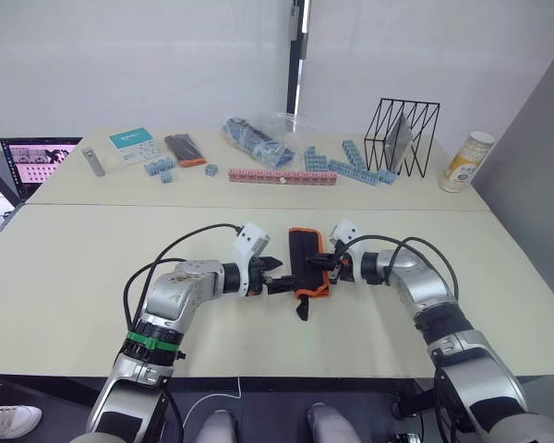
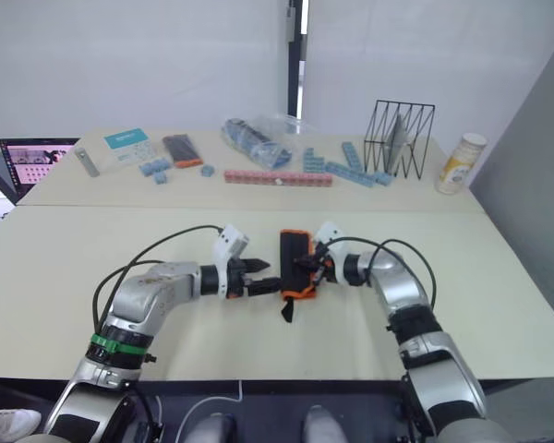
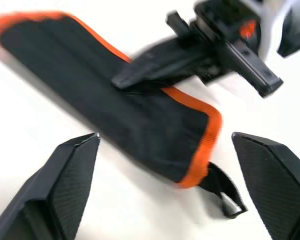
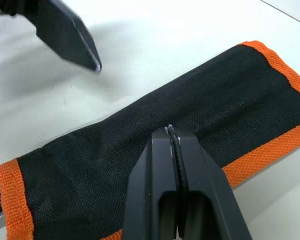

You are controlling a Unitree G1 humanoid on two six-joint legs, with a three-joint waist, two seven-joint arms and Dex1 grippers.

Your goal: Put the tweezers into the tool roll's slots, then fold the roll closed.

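The tool roll lies folded shut in the middle of the near table, a black fabric strip with orange trim. Its tie strap trails loose from the near end. My left gripper is open just left of the roll, and its fingers point at the roll's near end without touching. My right gripper is shut, its tips resting on the roll's outer fabric from the right side. The tweezers and the slots are hidden.
Along the far table stand a small black case with an orange end, a row of pink blocks, blue blocks, a plastic bag, a black wire rack and a can. A laptop is far left.
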